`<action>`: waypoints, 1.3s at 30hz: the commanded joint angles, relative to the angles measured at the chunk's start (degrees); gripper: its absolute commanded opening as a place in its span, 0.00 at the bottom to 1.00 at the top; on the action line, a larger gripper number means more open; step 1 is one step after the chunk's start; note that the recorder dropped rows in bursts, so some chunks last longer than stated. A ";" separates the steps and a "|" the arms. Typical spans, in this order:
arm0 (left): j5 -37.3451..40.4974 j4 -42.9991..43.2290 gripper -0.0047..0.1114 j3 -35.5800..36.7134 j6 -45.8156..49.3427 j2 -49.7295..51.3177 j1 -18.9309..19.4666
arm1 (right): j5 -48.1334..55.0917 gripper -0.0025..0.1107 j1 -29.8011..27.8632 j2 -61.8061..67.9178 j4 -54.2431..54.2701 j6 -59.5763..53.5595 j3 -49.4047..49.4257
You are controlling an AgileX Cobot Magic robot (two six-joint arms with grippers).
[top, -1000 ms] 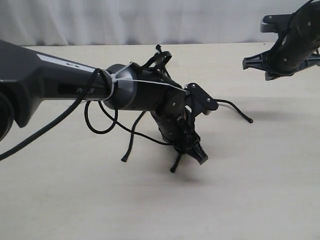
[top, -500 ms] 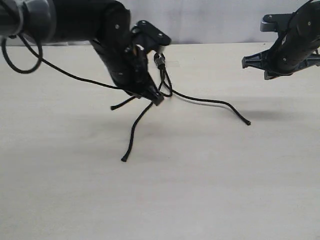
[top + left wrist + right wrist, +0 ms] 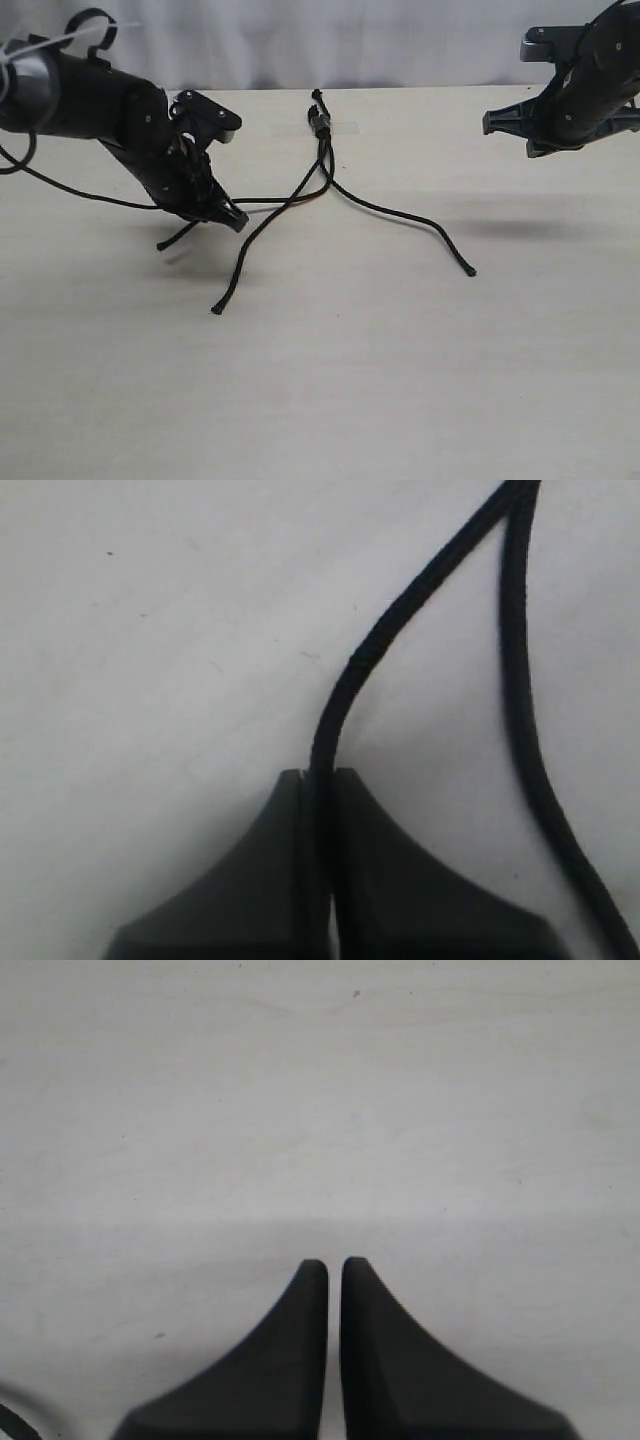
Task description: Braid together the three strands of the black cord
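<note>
You are barely into the braid. The black cord point(image 3: 322, 150) lies on the bench point(image 3: 400, 380) with its bound end point(image 3: 319, 120) under the clear tape point(image 3: 345, 127) at the far side. From there the three strands point(image 3: 326, 172) fan out toward you, loose and unplaited.

The right strand point(image 3: 400, 215) crosses the left strand below the bound end, then runs off on its own. The left strand point(image 3: 275, 200) and the middle strand point(image 3: 250, 245) seem to cross once just below the bound end. That is at most a first pass, and no woven section shows.

Your left hand point(image 3: 228, 217) sits low over the bench. Its fingers are pressed together on the left strand, and the wrist view shows the strand pinched between the tips. Your right hand point(image 3: 334, 1265) hangs high, well apart from the cord. Its fingers are drawn in to a thin slit and grip nothing.

As I judge it, nearly every crossover is left to do, down to the knobbed tips.
</note>
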 commanded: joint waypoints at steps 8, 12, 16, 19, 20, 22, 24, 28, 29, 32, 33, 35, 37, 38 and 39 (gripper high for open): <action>-0.51 -2.95 0.09 0.20 0.25 6.81 -0.03 | -0.74 0.06 0.08 -0.47 0.54 -0.27 0.29; 0.65 -4.99 0.32 0.09 0.50 6.81 -0.03 | -0.74 0.06 0.08 -0.47 0.68 -0.27 0.29; 1.87 -5.17 0.44 0.09 0.50 6.81 -1.00 | -0.85 0.06 0.08 -0.47 0.66 -0.27 0.29; 2.00 -5.73 0.46 0.02 0.50 6.71 -3.14 | -0.85 0.06 0.08 -0.47 0.66 -0.27 0.29; 2.00 -5.73 0.46 -0.03 0.50 6.71 -4.21 | -0.85 0.06 0.08 -0.47 0.66 -0.27 0.29; 1.88 -5.88 0.46 -0.03 0.50 6.71 -6.53 | -0.85 0.06 0.08 -0.47 0.66 -0.27 0.29; 2.31 -5.88 0.46 -0.58 0.50 6.71 -9.76 | -0.85 0.06 0.08 -0.47 0.66 -0.27 0.29; 3.39 -5.88 0.46 -2.91 0.50 6.71 -16.56 | -0.85 0.06 0.08 -0.47 0.66 -0.27 0.29; 3.66 -5.53 0.46 -3.63 0.50 6.59 -17.97 | -0.85 0.06 0.08 -0.47 0.66 -0.27 0.29; 5.16 -2.21 0.46 -5.61 -0.37 6.60 -19.69 | -0.85 0.06 0.08 -0.47 0.66 -0.27 0.29; 5.39 -1.62 0.46 -6.12 -1.88 6.60 -19.53 | -0.85 0.06 0.08 -0.47 0.66 -0.27 0.29; 6.10 -1.34 0.46 -6.73 -2.93 6.60 -18.41 | -0.85 0.06 0.08 -0.47 0.66 -0.27 0.29; 6.97 -1.34 0.46 -6.86 -2.93 6.60 -17.09 | -0.85 0.06 0.08 -0.47 0.66 -0.27 0.29; 7.27 -1.34 0.46 -6.86 -2.93 6.60 -16.56 | -0.85 0.06 0.08 -0.47 0.66 -0.27 0.29; 7.41 -1.34 0.46 -6.86 -2.93 6.60 -16.03 | -0.85 0.06 0.08 -0.47 0.66 -0.27 0.29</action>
